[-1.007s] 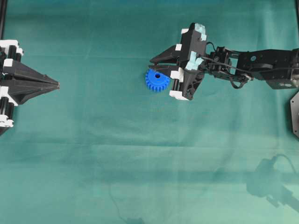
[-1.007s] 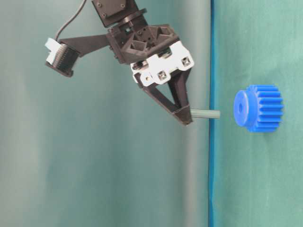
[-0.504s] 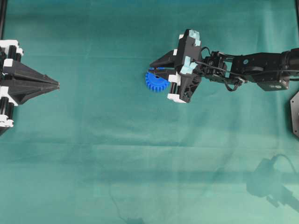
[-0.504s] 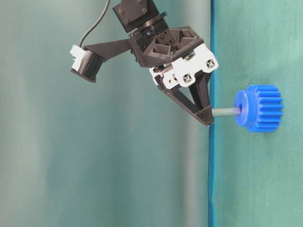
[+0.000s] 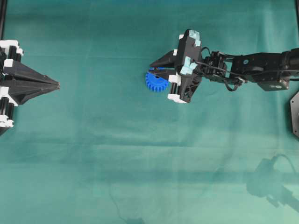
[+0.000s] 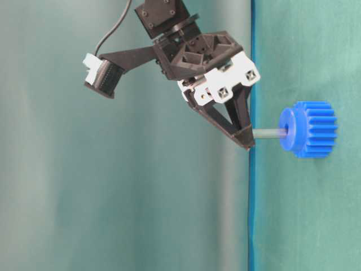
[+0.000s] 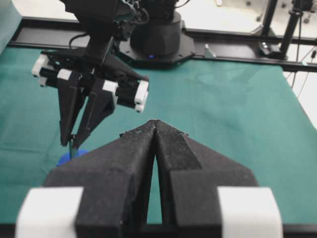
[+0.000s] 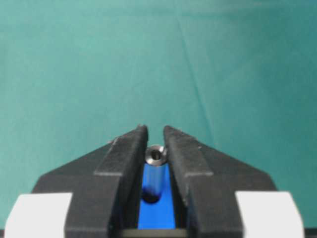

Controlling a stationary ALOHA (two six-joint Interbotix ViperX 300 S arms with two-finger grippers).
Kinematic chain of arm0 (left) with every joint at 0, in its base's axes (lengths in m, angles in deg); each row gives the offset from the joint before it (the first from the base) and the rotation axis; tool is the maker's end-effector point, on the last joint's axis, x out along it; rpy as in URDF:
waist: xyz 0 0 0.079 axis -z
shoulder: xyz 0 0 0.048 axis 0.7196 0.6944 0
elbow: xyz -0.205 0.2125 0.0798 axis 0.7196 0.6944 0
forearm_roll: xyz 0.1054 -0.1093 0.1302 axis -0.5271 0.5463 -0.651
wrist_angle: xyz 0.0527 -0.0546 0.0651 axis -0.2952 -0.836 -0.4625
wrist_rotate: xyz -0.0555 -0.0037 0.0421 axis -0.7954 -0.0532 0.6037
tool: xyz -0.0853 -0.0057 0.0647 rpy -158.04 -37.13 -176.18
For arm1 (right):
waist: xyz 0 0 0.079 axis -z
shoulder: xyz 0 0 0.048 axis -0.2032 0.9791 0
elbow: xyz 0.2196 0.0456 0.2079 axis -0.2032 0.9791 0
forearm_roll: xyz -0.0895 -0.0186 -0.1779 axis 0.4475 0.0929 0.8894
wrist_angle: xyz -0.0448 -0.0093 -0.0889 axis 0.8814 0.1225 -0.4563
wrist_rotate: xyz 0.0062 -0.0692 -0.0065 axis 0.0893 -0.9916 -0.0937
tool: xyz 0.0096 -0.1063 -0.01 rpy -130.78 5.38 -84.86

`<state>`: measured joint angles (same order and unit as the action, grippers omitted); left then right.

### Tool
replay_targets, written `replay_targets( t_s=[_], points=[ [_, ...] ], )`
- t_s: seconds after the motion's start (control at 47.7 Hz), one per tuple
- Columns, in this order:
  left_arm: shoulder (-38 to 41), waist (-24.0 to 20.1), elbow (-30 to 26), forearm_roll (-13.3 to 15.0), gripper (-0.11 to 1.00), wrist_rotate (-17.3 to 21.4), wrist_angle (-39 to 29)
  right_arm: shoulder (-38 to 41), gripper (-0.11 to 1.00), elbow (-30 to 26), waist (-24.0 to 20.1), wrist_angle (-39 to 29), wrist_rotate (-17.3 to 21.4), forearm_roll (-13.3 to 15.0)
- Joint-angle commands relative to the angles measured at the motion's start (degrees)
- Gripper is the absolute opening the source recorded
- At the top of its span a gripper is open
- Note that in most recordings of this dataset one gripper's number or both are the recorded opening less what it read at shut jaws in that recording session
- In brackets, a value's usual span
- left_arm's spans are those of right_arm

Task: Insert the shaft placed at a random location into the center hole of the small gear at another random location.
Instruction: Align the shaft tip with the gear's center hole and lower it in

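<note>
The right end effector (image 6: 246, 141) pinches the shaft (image 6: 269, 134), whose tip sits beside the center hole (image 6: 286, 130) of the small gear (image 6: 308, 129). Any tilt while pushing could jam the shaft or shove the gear aside.
</note>
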<state>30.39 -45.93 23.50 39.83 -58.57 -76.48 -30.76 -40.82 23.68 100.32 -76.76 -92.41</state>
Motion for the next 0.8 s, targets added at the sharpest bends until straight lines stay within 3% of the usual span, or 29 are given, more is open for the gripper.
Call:
replay_targets(
  t_s=[0.0, 0.21, 0.776],
  points=[
    [0.3, 0.1, -0.5, 0.1, -0.01, 0.0, 0.2, -2.8, 0.24, -1.0, -0.2, -0.6, -0.2, 0.2],
    [0.3, 0.0, -0.5, 0.1, -0.01, 0.0, 0.1, -5.7, 0.24, -0.4, -0.2, -1.7, -0.6, 0.4],
    [0.3, 0.1, -0.4, 0.1, -0.01, 0.0, 0.2, -2.4, 0.24, -0.8, -0.4, -0.2, -0.5, 0.3]
  ],
)
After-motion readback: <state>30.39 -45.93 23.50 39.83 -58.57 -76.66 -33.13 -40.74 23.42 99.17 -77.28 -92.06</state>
